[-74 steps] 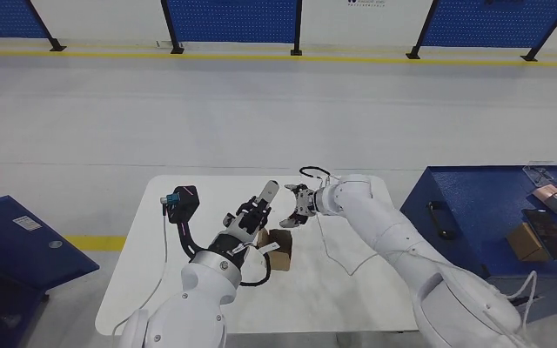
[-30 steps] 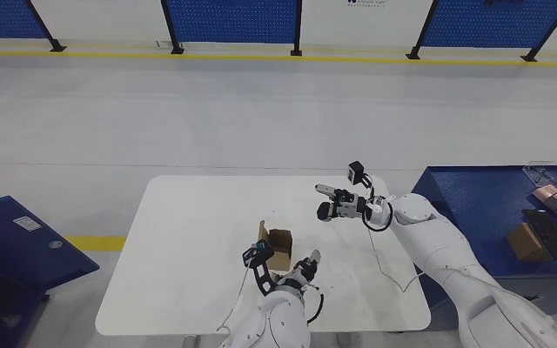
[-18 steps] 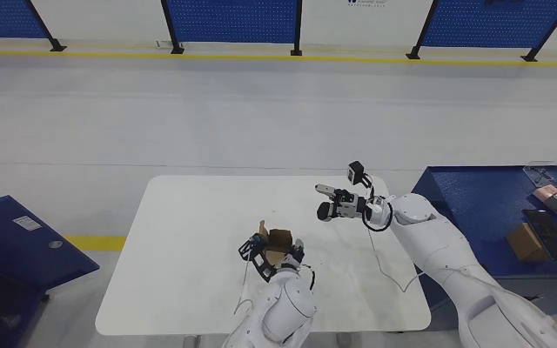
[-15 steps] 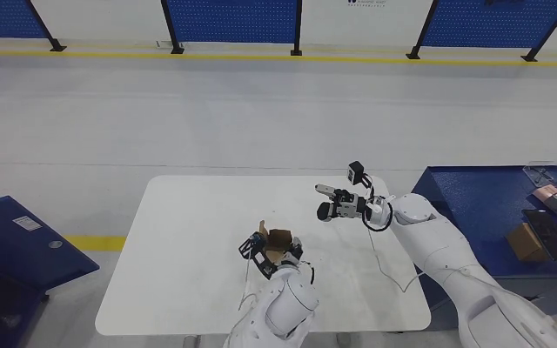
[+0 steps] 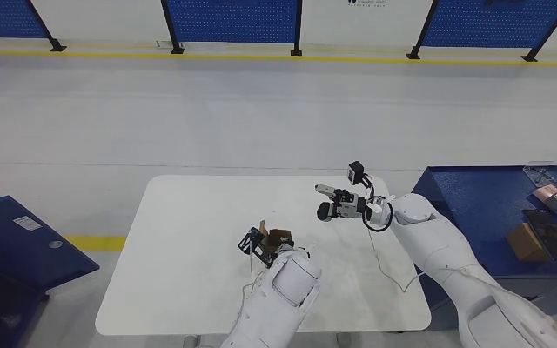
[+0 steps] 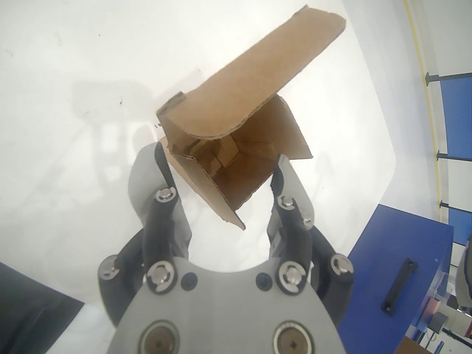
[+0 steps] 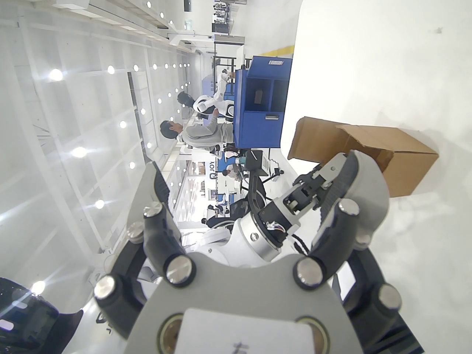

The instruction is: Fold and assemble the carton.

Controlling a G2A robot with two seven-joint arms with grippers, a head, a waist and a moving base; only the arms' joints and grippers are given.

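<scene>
A small brown carton (image 5: 280, 236) stands near the middle of the white table (image 5: 191, 226). Its mouth is open and one long flap (image 6: 258, 75) is raised over it. Folded cardboard pieces lie inside. My left gripper (image 5: 261, 244) is at the carton's open end and is open. Its fingers (image 6: 162, 163) straddle the mouth's near corner, one beside each side wall. My right gripper (image 5: 324, 201) hangs open and empty above the table, to the right of the carton and apart from it. From the right wrist, the carton (image 7: 391, 156) sits beyond the left gripper (image 7: 317, 186).
A blue cabinet (image 5: 487, 209) stands off the table's right edge and another blue unit (image 5: 35, 252) off its left. A thin cable (image 5: 383, 261) hangs from the right arm over the table's right part.
The left arm came down from high above the table, bringing its gripper to the carton's open end. The right gripper pulled back from the carton to the right earlier and has since stayed still.
</scene>
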